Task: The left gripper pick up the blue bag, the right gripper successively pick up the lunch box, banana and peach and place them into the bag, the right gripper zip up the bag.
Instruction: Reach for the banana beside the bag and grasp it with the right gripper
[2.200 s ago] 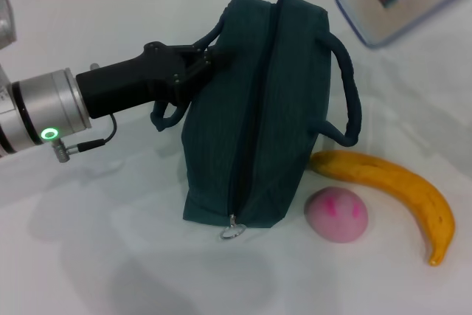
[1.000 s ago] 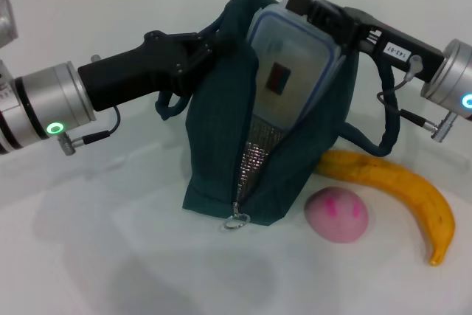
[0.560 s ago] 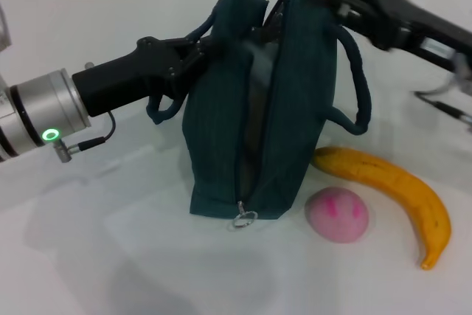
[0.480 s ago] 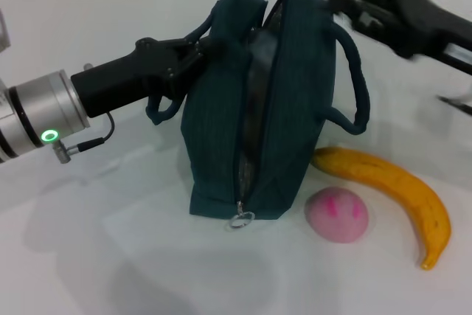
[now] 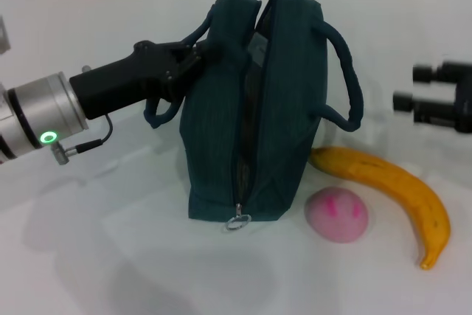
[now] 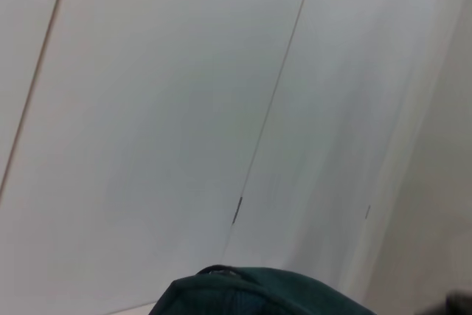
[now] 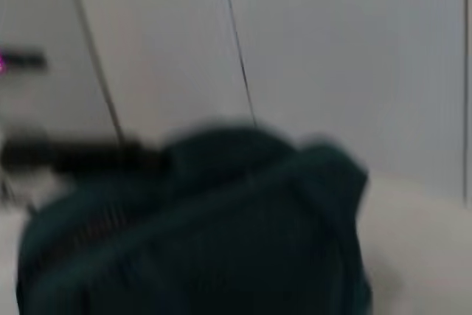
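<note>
my left gripper point(image 5: 193, 57) jaws clenched on blue bag point(image 5: 258, 123) side | right gripper point(image 5: 413, 88) jaws parted, seemingly empty, well right of bag | banana point(image 5: 391, 186), peach point(image 5: 336, 215) on tabletop point(image 5: 110, 256) below them

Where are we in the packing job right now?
The left gripper holds the blue bag upright by its side. The lunch box is no longer in sight, presumably inside the bag. The right gripper is open and empty above the table. The banana and peach lie beside the bag, unpacked, and the zipper remains open.
</note>
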